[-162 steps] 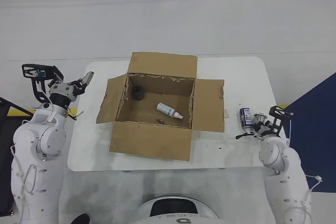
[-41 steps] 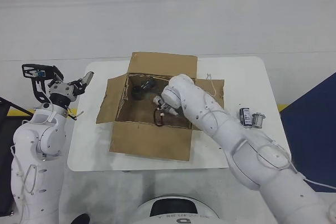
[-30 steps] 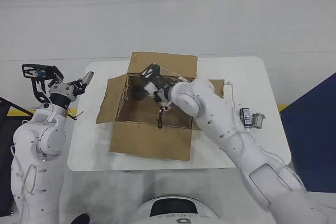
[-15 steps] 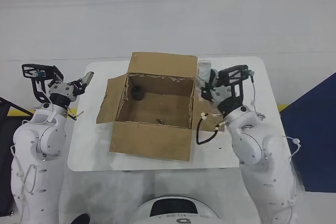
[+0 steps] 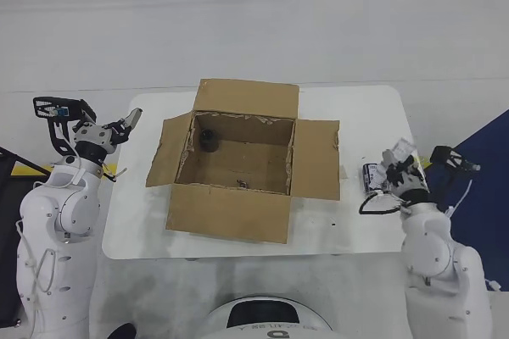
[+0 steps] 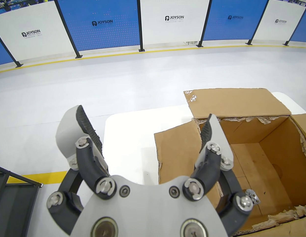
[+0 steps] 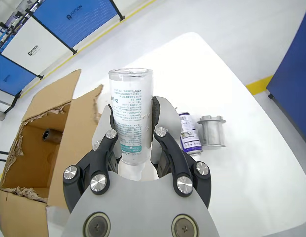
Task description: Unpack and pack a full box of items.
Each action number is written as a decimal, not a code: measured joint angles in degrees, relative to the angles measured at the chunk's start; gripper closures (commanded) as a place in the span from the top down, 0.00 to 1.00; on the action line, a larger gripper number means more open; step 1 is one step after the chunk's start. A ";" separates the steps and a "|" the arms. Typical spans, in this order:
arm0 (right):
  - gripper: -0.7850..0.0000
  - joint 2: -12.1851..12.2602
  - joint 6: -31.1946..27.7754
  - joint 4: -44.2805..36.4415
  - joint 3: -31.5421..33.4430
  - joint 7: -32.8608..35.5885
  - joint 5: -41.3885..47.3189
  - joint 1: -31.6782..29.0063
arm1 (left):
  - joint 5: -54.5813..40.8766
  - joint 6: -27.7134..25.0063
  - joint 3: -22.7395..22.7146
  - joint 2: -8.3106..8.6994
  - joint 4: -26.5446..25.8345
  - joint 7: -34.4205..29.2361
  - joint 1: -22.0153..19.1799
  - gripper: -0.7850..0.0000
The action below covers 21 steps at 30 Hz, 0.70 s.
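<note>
We found the right gripper (image 7: 133,115) clamped on the clear bottle (image 7: 129,99), one finger pad against either side of its labelled body. Its cap end pointed toward the wrist and its flat base stood out past the fingertips. The gripper hung over the right end of the table (image 5: 365,110), beside the open cardboard box (image 5: 229,212) and near a small can (image 7: 189,134) and a metal spool (image 7: 212,131). A dark cylinder (image 5: 208,140) lay inside the box. The left gripper (image 6: 145,122) hovered at the table's left edge, spread wide and holding nothing.
</note>
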 measured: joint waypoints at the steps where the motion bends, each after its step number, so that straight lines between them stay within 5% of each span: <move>1: 0.00 0.04 1.36 0.74 1.30 1.12 0.54 0.09 | 0.00 0.00 0.00 0.00 0.00 0.00 0.00 1.00; 10: 0.00 0.67 12.94 12.59 6.46 14.03 1.40 6.39 | 0.00 0.00 0.00 0.00 0.00 0.00 0.00 1.00; 18: 0.00 1.22 15.32 21.45 7.46 19.73 3.14 11.60 | 0.00 0.00 0.00 0.00 0.00 0.00 0.00 1.00; 21: 0.09 1.29 15.48 22.41 8.12 19.67 4.24 11.69 | 0.00 0.00 0.00 0.00 0.00 0.00 0.00 1.00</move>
